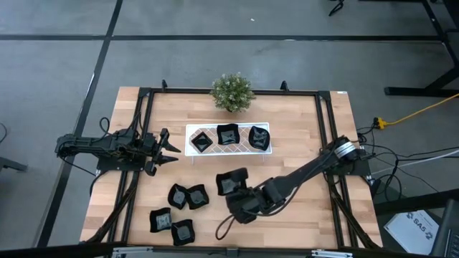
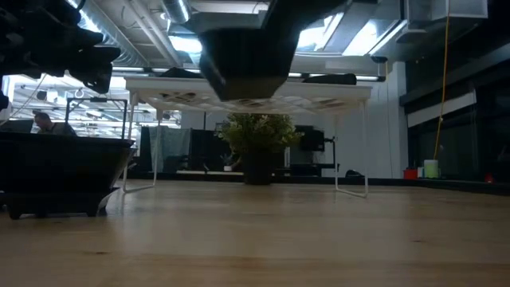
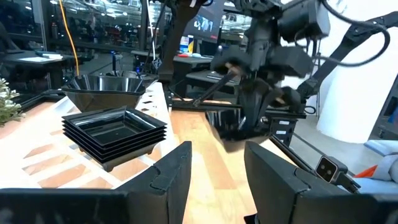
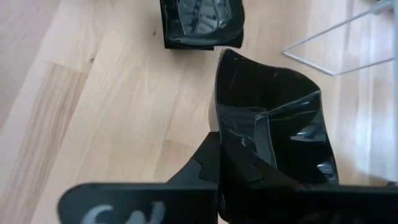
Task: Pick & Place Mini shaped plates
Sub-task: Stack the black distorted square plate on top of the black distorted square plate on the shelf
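Several mini shaped plates, black and glossy, lie on the wooden table at the near left (image 1: 178, 195), (image 1: 161, 218), (image 1: 182, 231). More, some of them stacked, sit in the white tray (image 1: 192, 130) near the far edge. My right gripper (image 1: 237, 195) is over the table's middle, shut on one plate (image 1: 231, 181). In the right wrist view this plate (image 4: 273, 106) shows its hollow inside, and another plate (image 4: 199, 22) lies on the table beyond it. My left gripper (image 1: 171, 150) waits open at the table's left, its fingers (image 3: 177, 171) level and touching nothing. My right gripper pinches the plate by its rim wall (image 4: 249, 140) between its two fingers (image 4: 208, 165), at the edge nearest the wrist. The fingers slant down from the table's right side. The plate is lifted clear of the table and is held roughly level beyond the fingertips.
A small potted plant (image 1: 232, 92) stands at the far edge behind the tray, which is raised on thin wire legs (image 4: 336, 43). Black frame rails (image 1: 326, 129) run along the table's left and right sides. A dark cable loop (image 1: 224, 231) hangs from my right arm.
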`<state>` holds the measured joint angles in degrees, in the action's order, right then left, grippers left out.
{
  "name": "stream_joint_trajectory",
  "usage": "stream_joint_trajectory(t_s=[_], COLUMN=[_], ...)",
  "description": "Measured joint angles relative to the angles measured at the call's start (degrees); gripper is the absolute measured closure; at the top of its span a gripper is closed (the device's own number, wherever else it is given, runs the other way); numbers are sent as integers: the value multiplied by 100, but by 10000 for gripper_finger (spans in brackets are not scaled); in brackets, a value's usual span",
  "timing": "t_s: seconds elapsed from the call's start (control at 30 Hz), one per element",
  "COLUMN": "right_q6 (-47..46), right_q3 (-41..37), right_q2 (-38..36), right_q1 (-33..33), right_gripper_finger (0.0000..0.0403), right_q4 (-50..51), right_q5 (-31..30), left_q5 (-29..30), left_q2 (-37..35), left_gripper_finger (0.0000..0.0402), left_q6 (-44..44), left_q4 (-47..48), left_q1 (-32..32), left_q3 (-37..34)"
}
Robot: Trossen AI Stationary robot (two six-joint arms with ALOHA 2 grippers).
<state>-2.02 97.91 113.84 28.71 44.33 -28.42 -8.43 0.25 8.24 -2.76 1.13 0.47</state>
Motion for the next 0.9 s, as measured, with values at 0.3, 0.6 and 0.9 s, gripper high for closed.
stream_joint_trajectory(t_s=[0.3, 0.6, 0.9], right_q6=[755, 1419, 2570], right_q3=[0, 0, 0], right_q2=[-567, -1173, -1226], right_q1=[-4, -347, -1014], right_gripper_finger=[403, 403, 403], right_q4=[97, 57, -26], right_q5=[-44, -368, -348], left_q5=[-2, 0, -2], left_q2=[0, 0, 0], left_gripper_finger=[258, 258, 258], left_q6=[-1, 0, 0], left_q4=[-1, 0, -1], left_q1=[-1, -1, -1], left_q3=[1, 0, 0])
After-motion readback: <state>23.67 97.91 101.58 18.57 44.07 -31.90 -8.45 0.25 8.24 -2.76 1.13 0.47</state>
